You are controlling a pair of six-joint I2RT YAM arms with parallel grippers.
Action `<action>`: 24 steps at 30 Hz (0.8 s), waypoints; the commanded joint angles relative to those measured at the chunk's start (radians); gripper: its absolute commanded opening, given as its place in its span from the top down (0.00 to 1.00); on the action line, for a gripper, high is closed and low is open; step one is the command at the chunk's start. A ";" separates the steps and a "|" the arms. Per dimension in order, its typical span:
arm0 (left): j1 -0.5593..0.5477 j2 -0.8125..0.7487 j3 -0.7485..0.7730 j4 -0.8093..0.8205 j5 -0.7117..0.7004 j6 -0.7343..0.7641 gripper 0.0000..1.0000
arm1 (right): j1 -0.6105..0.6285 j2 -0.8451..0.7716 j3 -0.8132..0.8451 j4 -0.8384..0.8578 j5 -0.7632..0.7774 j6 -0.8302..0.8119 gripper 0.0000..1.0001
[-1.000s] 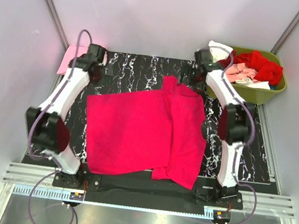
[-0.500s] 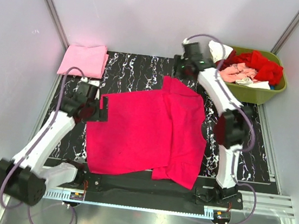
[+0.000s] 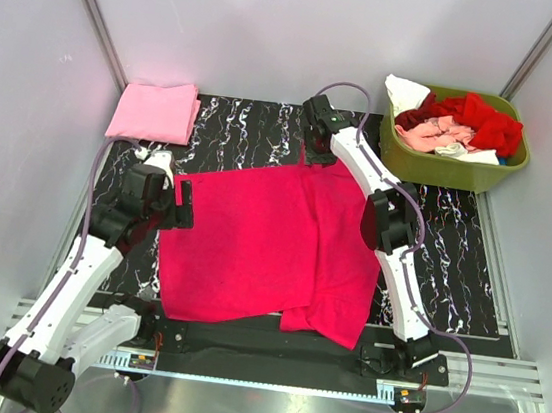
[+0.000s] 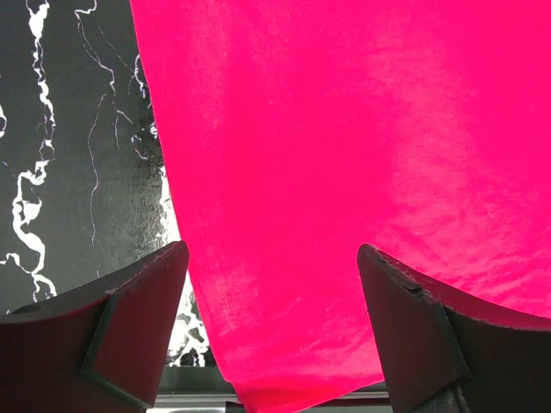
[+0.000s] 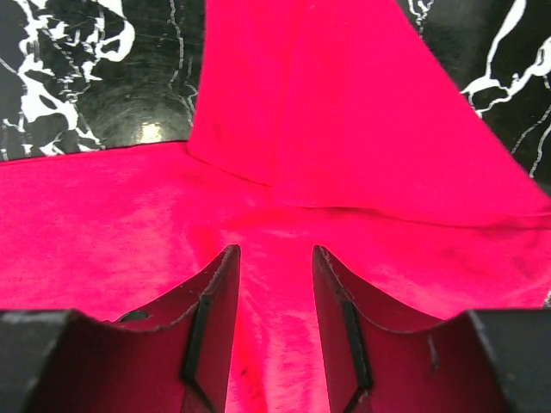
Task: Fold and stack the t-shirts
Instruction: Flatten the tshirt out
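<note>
- Left gripper [image 4: 271, 258]: released, fingers [image 4: 138, 318] spread wide and holding nothing. It hangs over the left edge of the magenta shirt [image 3: 251, 244]. One finger is above the black marbled mat [image 4: 77, 129] and the other above the cloth. Whether the tips touch anything cannot be told.
- Light pink shirt [image 3: 154, 111]: folded into a flat square. It lies at the far left corner, partly off the mat, well apart from both grippers.
- Magenta shirt: spread over the middle of the mat, smooth on its left half. A lengthwise fold and a doubled layer run down its right side. Its near edge reaches the front of the mat between the two arm bases.
- Right gripper [image 5: 274, 258]: fingers only a narrow gap apart, nothing clamped between them that shows. It points down at the far edge of the magenta shirt, where a flap of cloth [image 5: 362, 129] lies folded over the body. Contact with the cloth cannot be told.
- Basket [image 3: 452, 170]: olive green, standing on the far right corner of the mat. It holds a heap of a white shirt [image 3: 403, 89], a salmon shirt [image 3: 431, 135] and a red shirt [image 3: 483, 116], all crumpled together.
</note>
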 commanded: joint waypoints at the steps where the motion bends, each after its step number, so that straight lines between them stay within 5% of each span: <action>1: 0.001 -0.021 -0.001 0.064 0.012 0.012 0.15 | 0.000 -0.002 0.022 0.000 0.056 -0.017 0.54; 24: 0.001 -0.060 -0.010 0.075 0.036 0.014 0.14 | 0.010 0.159 0.185 -0.002 0.105 -0.061 0.55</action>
